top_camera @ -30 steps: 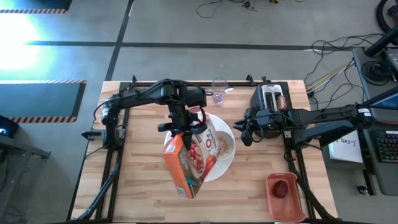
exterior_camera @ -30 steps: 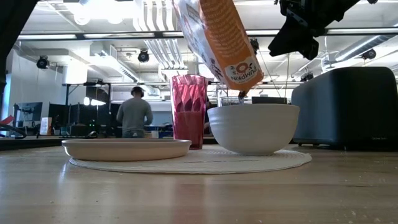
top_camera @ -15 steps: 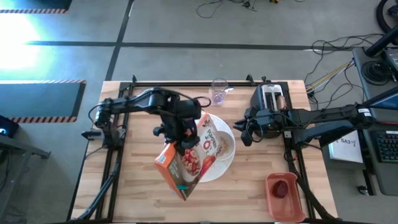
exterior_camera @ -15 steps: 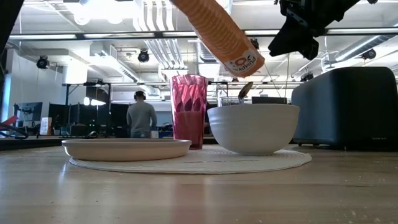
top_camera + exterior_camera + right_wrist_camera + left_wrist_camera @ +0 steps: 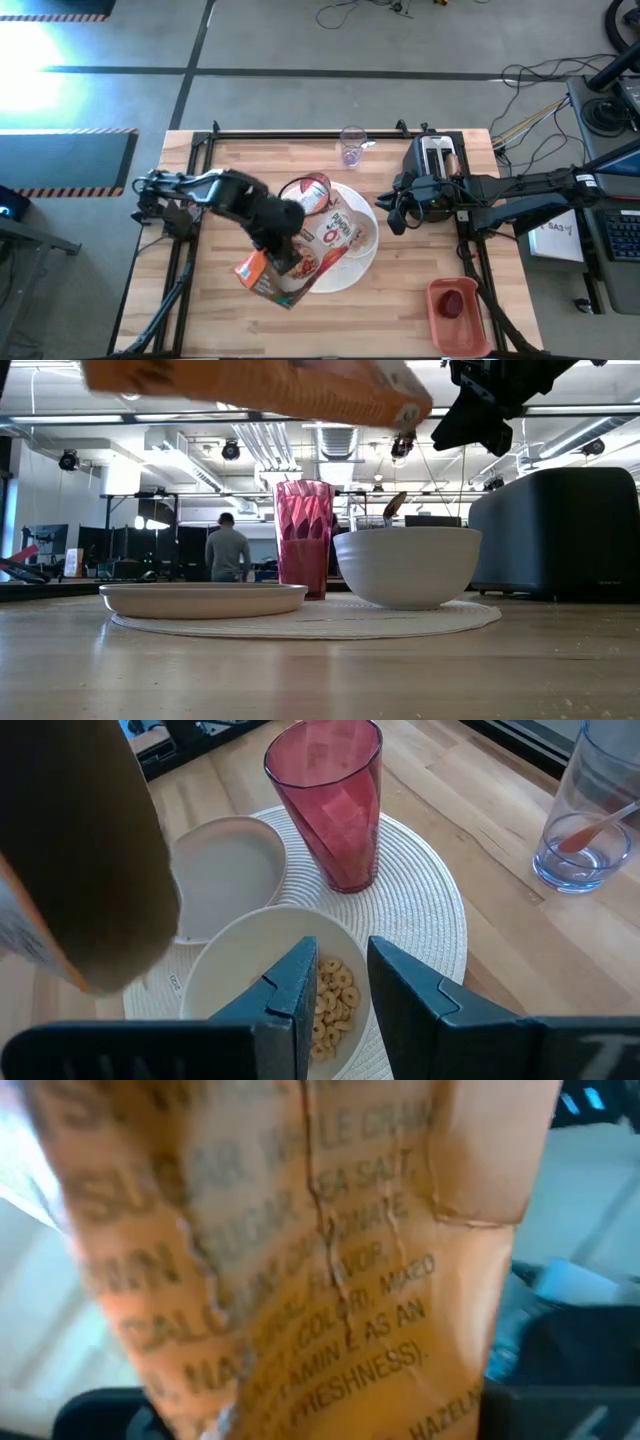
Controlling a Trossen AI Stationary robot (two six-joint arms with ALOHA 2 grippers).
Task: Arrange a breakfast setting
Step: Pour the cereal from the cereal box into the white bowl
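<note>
My left gripper (image 5: 278,240) is shut on an orange cereal box (image 5: 305,258), held above the small white plate (image 5: 200,598) and the round white mat (image 5: 358,280). The box lies almost level in the low view (image 5: 250,385), one end toward the white bowl (image 5: 265,975), which holds cereal (image 5: 335,995). The pink cup (image 5: 325,800) stands on the mat behind the bowl. The clear glass (image 5: 590,830) with a spoon in it stands on the wood. My right gripper (image 5: 343,985) hovers above the bowl's right side, slightly open and empty. My left gripper holds the cereal box around its middle, nearer the orange end (image 5: 250,270). The arm hides the fingers from above, and the left wrist view shows only the box's printed side panel (image 5: 330,1280) close up. The box is lifted clear and lies almost level.
A dark toaster (image 5: 436,160) stands at the far right, just behind my right arm. A red tray (image 5: 455,305) with a small red fruit sits at the near right. A person stands far off in the room (image 5: 227,550).
My left gripper has gone toward the table's near left and tipped the cereal box back. The box's end, which pointed steeply down at the bowl, has risen until the box lies almost level.
</note>
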